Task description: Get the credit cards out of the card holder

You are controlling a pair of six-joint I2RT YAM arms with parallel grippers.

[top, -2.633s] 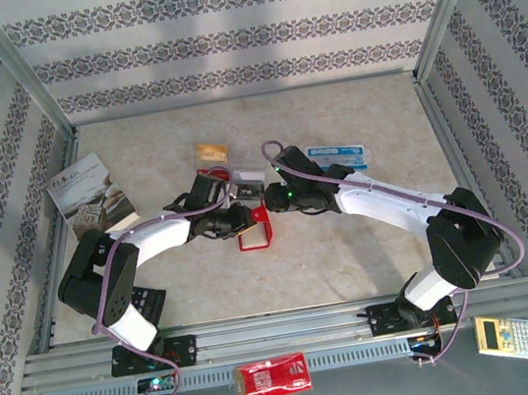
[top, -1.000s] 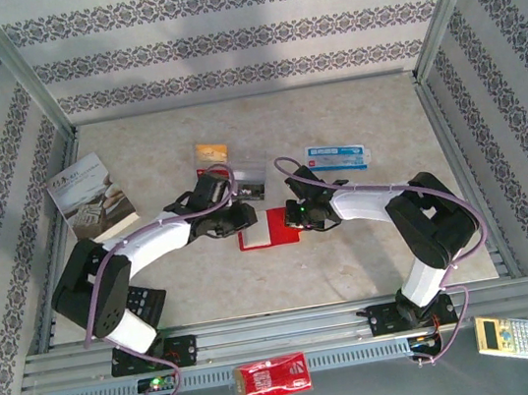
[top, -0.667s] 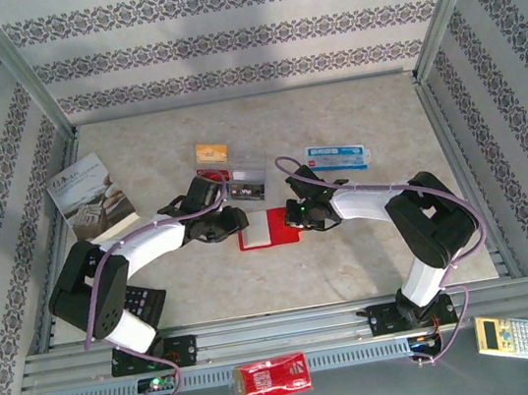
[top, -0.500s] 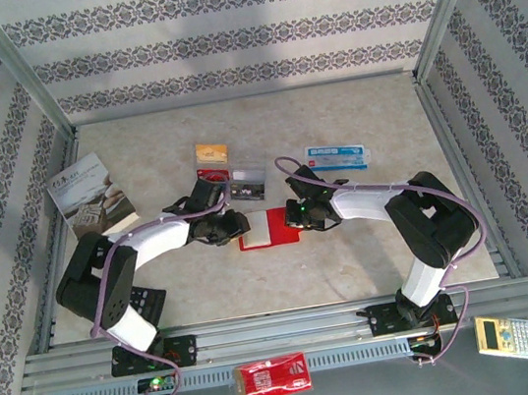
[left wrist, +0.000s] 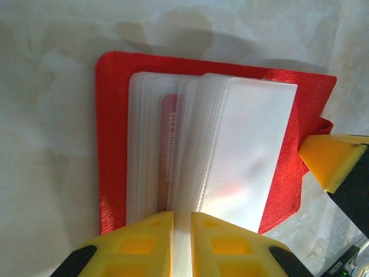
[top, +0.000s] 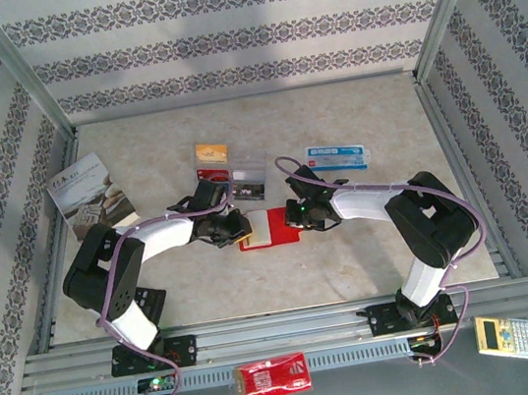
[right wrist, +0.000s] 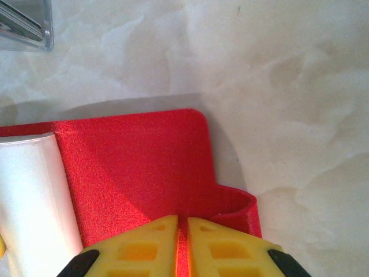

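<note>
Marble tabletop (top: 353, 264); card holder (left wrist: 112, 144) edges inside left gripper (left wrist: 181, 245), right gripper (right wrist: 183, 245).

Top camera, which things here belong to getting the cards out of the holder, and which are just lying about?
For the job: card holder, the cards in its pockets.
Lying about: booklet, red packet, calculator.

Fuzzy matt red card holder (left wrist: 112, 144), frosted plastic pockets (left wrist: 253, 138), smooth marbled table (right wrist: 288, 86)
</note>
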